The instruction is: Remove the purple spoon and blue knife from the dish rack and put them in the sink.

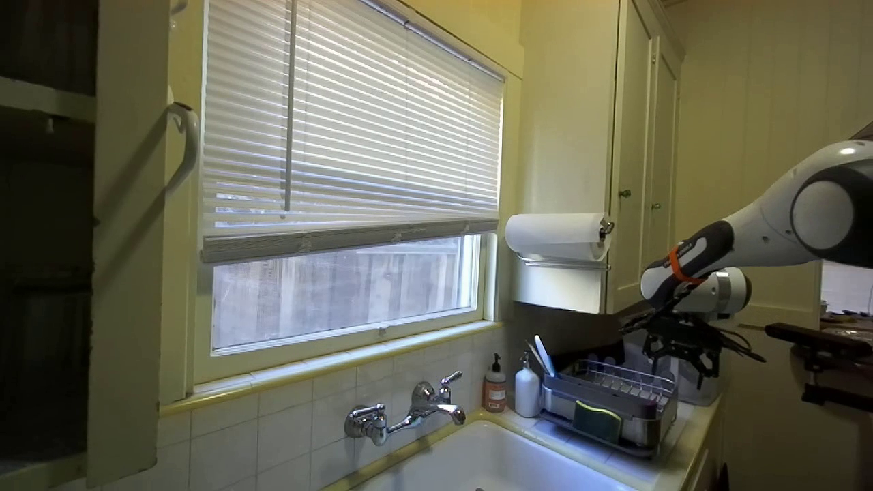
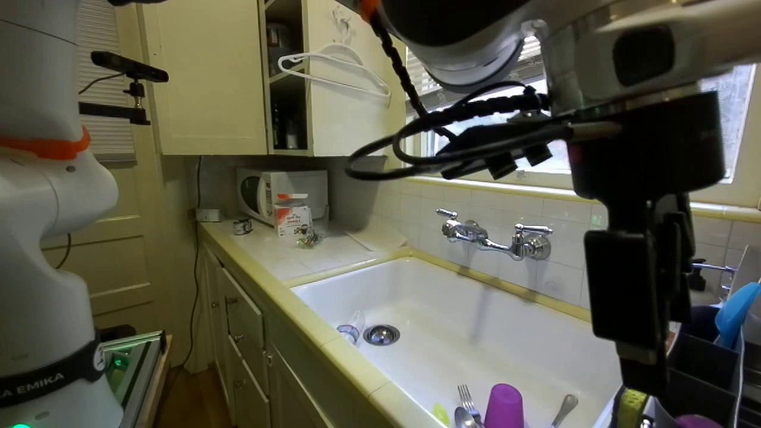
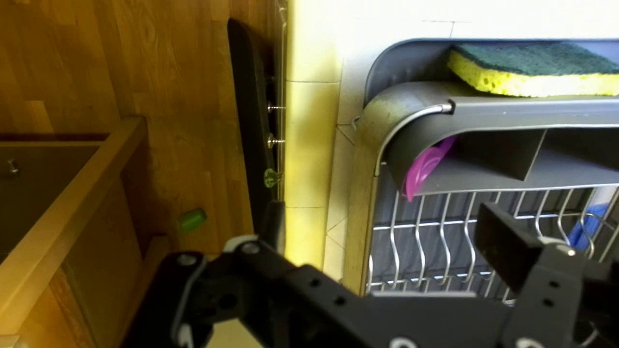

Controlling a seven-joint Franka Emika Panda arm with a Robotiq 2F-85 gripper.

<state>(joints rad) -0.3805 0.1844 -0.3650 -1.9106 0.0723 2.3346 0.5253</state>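
Plainly, the claw (image 3: 384, 220) gaped wide, empty, above the dish rack (image 3: 361, 212); the purple spoon (image 3: 425, 166) leaned in the leftmost compartment (image 3: 476, 174) by the wrist view, so I'd have centred over it before descending.

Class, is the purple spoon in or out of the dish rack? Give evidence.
In: the wrist view shows the purple spoon slanting in a corner compartment of the dish rack.

My wrist view looks down close on the dish rack (image 3: 527, 111); both exterior views share its neighbouring sink (image 2: 475, 315) from opposite ends.
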